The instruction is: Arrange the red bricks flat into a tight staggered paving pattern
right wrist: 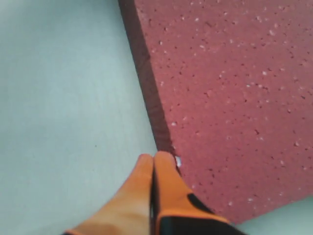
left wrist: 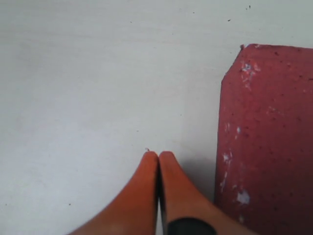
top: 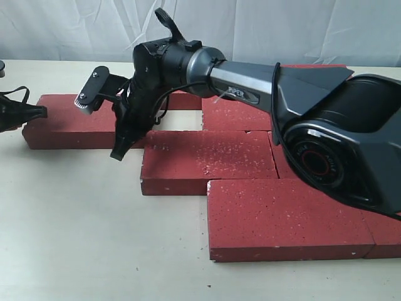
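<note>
Your left gripper (top: 37,113) sits pinched closed and empty just beside the end of the leftmost brick (top: 69,122); the right gripper (top: 118,152), also closed on nothing, rests at a brick's edge. The red bricks (top: 210,160) lie flat in stepped rows on the tabletop (top: 75,238); they look heavy, rigid and rough, so push a side face rather than lift.

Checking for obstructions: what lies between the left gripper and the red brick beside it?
Only a bare strip of table, shown in the left wrist view; the left gripper, shut, is apart from the red brick.
</note>
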Controlling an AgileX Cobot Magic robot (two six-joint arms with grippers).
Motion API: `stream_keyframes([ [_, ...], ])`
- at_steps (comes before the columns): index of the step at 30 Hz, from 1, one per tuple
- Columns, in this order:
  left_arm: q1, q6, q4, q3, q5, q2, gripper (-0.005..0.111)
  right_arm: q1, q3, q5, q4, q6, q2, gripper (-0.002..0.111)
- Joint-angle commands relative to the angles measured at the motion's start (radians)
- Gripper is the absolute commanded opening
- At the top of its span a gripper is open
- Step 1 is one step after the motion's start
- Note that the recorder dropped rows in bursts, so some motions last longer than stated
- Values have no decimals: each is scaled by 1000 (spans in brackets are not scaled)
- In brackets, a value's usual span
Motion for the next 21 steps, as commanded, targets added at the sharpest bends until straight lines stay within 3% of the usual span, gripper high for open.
stream_keyframes([
  [1, 3, -4, -12, -2, -4, 2, 0, -4, -5, -14, -4, 8, -7, -1],
  [11, 1, -4, -12, -2, -4, 2, 0, -6, -5, 21, -2, 36, -62, -1],
  [17, 1, -4, -10, -2, -10, 2, 0, -68, -5, -41, -140, 282, -127, -1],
  [21, 1, -4, -10, -2, -10, 2, 0, -122, -5, -29, -113, 312, -91, -1],
])
